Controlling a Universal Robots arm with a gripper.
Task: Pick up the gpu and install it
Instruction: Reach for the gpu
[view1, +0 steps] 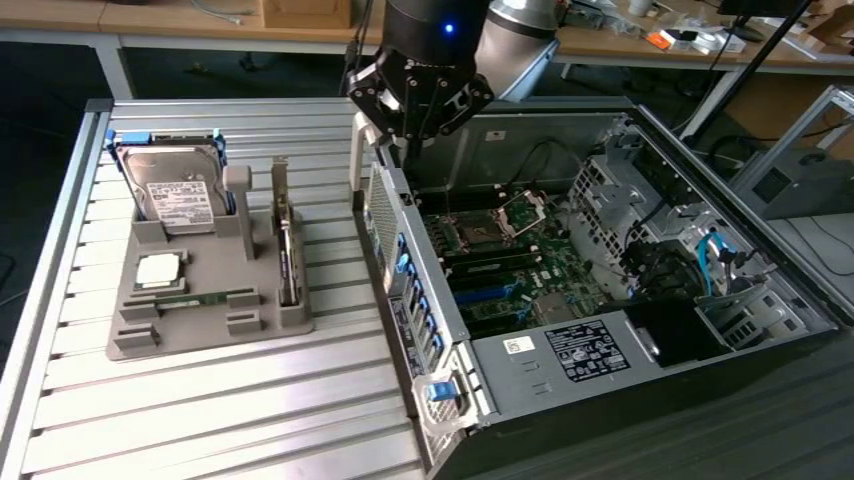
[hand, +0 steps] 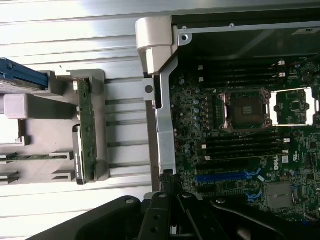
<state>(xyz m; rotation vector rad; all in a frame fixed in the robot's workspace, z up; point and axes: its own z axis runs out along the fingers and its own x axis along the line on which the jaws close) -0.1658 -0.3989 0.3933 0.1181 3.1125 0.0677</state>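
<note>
The gpu (view1: 283, 238) is a thin green-brown card standing on edge in a slot of the grey holder (view1: 200, 335), at the exterior view's left of the open computer case (view1: 407, 290). The wrist view looks at the gpu (hand: 84, 131) edge-on, with nothing touching it. My gripper (view1: 404, 150) hangs over the case's rear wall, higher than the card and toward the exterior view's right of it. Its fingers (hand: 165, 192) are shut together with nothing between them. The motherboard (hand: 240, 145) lies open below, with a blue slot (hand: 222, 176) near the gripper.
The holder also carries a silver hard drive (view1: 174, 195), a square processor (view1: 158, 268) and a narrow memory stick (view1: 200, 298). Everything sits on a ribbed metal table (view1: 200, 410). Cables and drive cages (view1: 694, 250) fill the case's far side.
</note>
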